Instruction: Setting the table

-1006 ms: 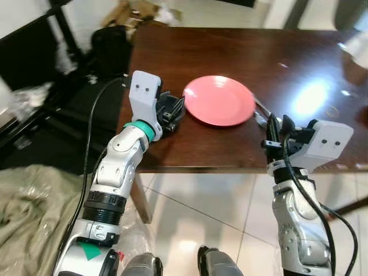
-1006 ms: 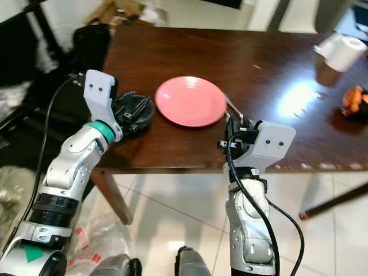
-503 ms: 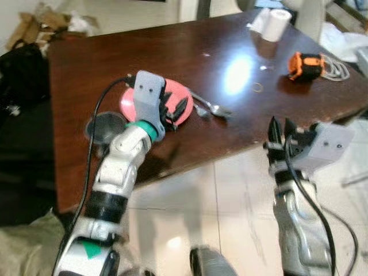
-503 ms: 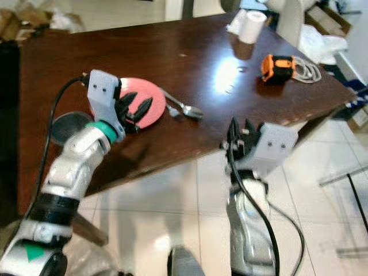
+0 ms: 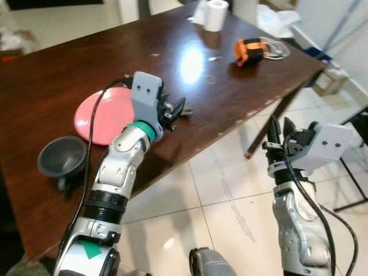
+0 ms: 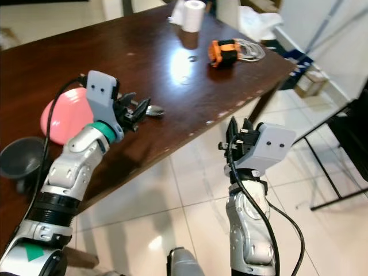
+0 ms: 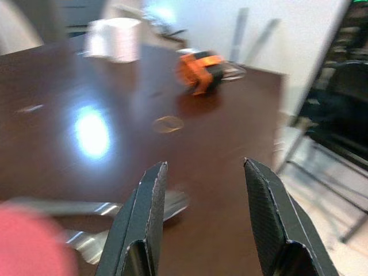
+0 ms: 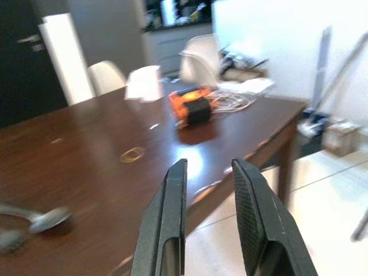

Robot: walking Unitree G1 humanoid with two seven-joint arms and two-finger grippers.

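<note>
A pink plate (image 5: 98, 118) lies on the dark wooden table (image 5: 241, 86), with a dark grey bowl (image 5: 62, 163) to its left near the front edge. A metal spoon and fork lie just right of the plate. My left gripper (image 5: 175, 108) hovers open above the plate's right rim and the cutlery (image 7: 167, 204), holding nothing. My right gripper (image 5: 280, 123) is open and empty, out beyond the table's front edge and above the tiled floor. It points toward the table.
A white paper roll (image 5: 215, 12) and an orange tape measure (image 5: 248, 50) with a coiled cable sit at the table's far right end. A small ring (image 8: 133, 153) lies mid-table. Tiled floor (image 5: 230, 195) stretches below, with a dark metal frame (image 6: 345, 144) at the right.
The camera has swung right, so the table's right end with the roll and tape measure has come into view. The right gripper now stands off the table's edge. Both grippers stay open.
</note>
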